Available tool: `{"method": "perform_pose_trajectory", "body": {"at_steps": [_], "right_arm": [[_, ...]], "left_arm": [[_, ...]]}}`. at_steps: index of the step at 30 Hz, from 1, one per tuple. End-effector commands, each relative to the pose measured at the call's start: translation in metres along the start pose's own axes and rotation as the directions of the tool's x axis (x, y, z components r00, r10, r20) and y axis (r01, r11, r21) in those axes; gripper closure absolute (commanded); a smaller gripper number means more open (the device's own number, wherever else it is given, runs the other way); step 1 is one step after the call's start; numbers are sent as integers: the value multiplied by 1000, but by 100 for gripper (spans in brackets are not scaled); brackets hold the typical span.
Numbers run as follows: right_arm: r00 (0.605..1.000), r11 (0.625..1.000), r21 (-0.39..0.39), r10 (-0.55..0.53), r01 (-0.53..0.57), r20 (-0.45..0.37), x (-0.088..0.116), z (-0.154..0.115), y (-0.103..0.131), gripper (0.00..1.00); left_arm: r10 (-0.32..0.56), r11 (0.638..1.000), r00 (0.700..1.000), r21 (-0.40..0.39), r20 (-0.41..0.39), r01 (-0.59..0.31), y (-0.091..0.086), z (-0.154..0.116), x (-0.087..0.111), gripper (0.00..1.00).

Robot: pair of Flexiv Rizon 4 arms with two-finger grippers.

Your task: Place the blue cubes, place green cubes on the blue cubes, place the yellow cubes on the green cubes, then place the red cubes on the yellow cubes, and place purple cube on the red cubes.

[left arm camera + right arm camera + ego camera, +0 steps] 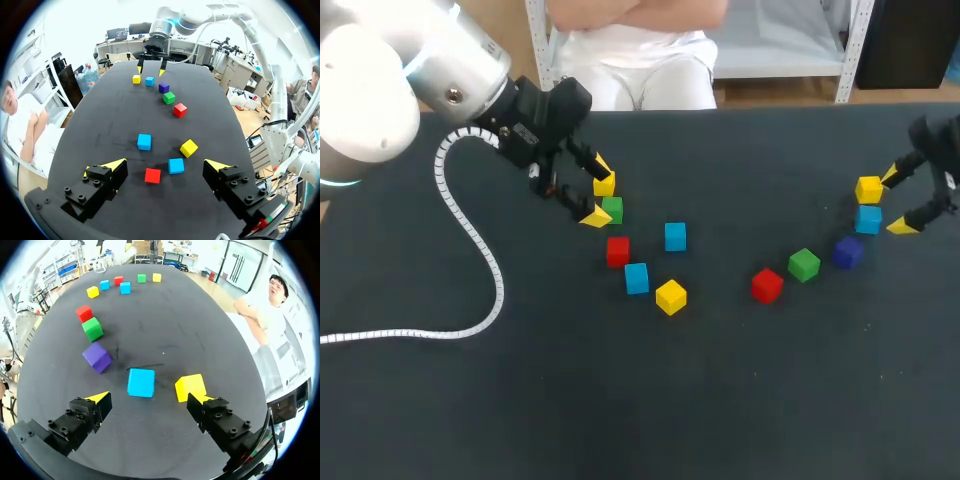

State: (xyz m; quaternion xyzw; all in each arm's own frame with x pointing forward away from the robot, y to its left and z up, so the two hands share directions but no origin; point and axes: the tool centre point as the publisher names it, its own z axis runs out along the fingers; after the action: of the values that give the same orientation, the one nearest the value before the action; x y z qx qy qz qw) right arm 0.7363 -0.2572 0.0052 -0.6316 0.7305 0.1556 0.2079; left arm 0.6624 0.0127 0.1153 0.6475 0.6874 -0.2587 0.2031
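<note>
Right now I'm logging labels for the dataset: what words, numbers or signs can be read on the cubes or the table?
None can be read.
The cubes have plain coloured faces in all three views.
The table bears no print or sign.

A: Quick, the left arm (380, 80)?
B: Fat rounded links, white and silver, one screw head in the silver collar, teal ring at a joint. White ribbed cable (470, 250) comes off the wrist.
A: The left gripper (599, 199)?
B: Black body, two black fingers (95, 187), yellow wedge tips. Wrist view: blocky finger mounts, round screw heads on top, a red and a green spot on one mount.
A: The right arm (192, 14)?
B: Same build, white-silver tube links, teal ring near the wrist.
A: The right gripper (150, 399)?
B: Same again: black blocks, screws on both, yellow tips.
</note>
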Motion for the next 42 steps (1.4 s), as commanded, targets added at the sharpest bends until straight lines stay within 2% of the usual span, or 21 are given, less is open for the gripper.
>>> {"method": "perform_pose_trajectory", "body": {"at_steps": [1,9,17,28,40,41,42], "right_arm": [[1000,999,-40,0,-1,-4,-3,7,-7,0],[999,998,-66,17,-19,-30,-1,11,13,0],[1000,997,-66,26,-27,-14,0,6,21,0],[1000,996,-89,27,-28,-12,-6,16,26,0],[999,996,-77,46,-48,-22,-12,20,17,0],[999,996,-77,45,-47,-21,-12,20,16,2],[999,996,-78,45,-46,-19,-12,20,16,11]], "left_arm": [[0,1000,1000,1,-3,0,1,0,0,0],[0,1000,1000,1,-3,0,1,0,0,0],[0,1000,1000,1,-3,0,1,0,0,0],[0,1000,1000,1,-3,0,1,0,0,0],[0,1000,1000,1,-3,0,1,0,0,0],[0,1000,1000,1,-3,0,1,0,0,0],[0,1000,1000,1,-3,0,1,0,0,0]]}}
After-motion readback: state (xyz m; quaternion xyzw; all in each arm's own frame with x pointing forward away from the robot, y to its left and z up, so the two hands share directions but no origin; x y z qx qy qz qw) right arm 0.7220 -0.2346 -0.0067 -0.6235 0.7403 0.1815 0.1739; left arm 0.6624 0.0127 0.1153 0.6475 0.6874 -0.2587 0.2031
